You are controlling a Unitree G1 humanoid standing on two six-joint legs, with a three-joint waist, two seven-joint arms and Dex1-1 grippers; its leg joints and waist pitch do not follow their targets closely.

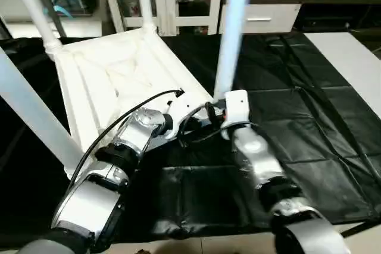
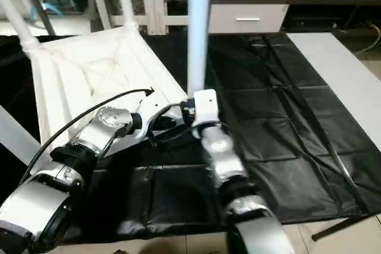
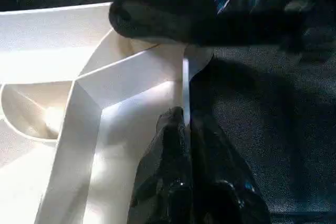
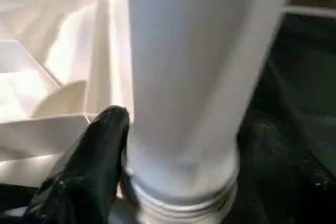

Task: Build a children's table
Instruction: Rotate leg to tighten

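Note:
The children's table top (image 1: 119, 69) lies upside down on the black-covered work table, ribs facing up. A white leg (image 1: 229, 34) stands upright in the corner socket nearest me, and three other legs rise from the other corners. My right gripper (image 4: 184, 129) is open around the base of that near leg, with one black finger (image 4: 100, 150) close beside it. My left gripper (image 3: 184, 116) is shut on the thin rim wall (image 3: 185, 85) of the top, right next to the same corner.
The black cover (image 1: 297, 123) spreads wrinkled to the right and towards me. White shelving and a drawer unit (image 1: 262, 16) stand beyond the far edge. A pale strip of bare work table runs along the right.

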